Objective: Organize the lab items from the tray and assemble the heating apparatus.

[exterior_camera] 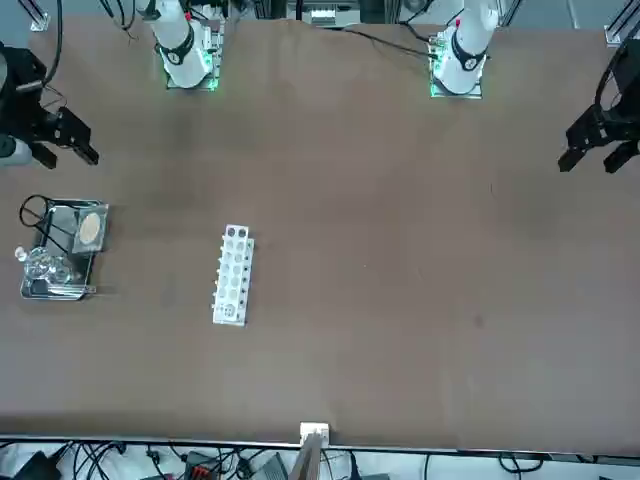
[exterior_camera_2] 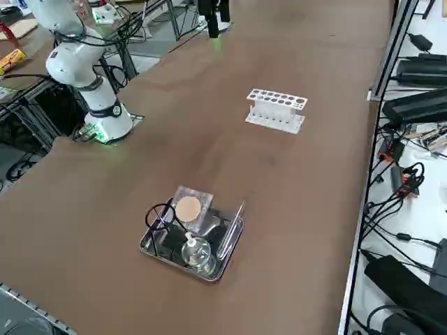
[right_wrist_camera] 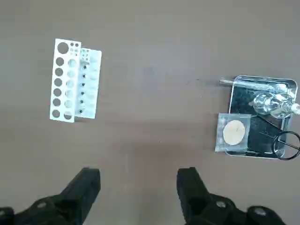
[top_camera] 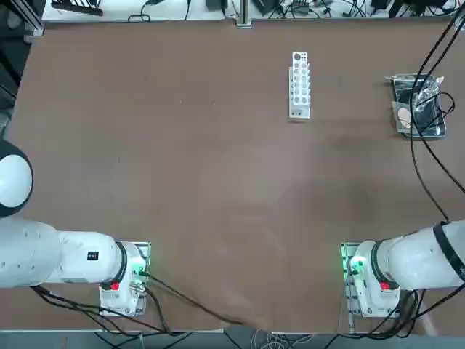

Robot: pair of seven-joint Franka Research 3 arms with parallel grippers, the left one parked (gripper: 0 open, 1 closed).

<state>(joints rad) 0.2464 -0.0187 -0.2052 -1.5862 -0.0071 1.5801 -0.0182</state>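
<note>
The shiny metal tray [right_wrist_camera: 262, 78] lies near the table's right edge [top_camera: 398, 91], and in it are the lab items. The grey gauze mat with its beige disc [right_wrist_camera: 233, 132] leans over one end of the tray [exterior_camera_2: 188, 208]. The clear glass burner [right_wrist_camera: 274, 102] stands at the other end [exterior_camera_2: 195, 250]. The black wire ring tripod [right_wrist_camera: 286, 143] lies along the tray's side [exterior_camera_2: 159, 216]. My right gripper [right_wrist_camera: 139, 180] hangs high above the table, open and empty, well away from the tray [exterior_camera: 58, 295]. In the front view the gripper [exterior_camera: 68, 150] shows at the left edge.
A white test tube rack [top_camera: 299, 83] stands on the brown table towards the far middle [exterior_camera_2: 276, 109]. A clear glass tube [right_wrist_camera: 248, 83] lies along the tray's edge. Black cables [top_camera: 425, 145] trail from my right arm over the tray area.
</note>
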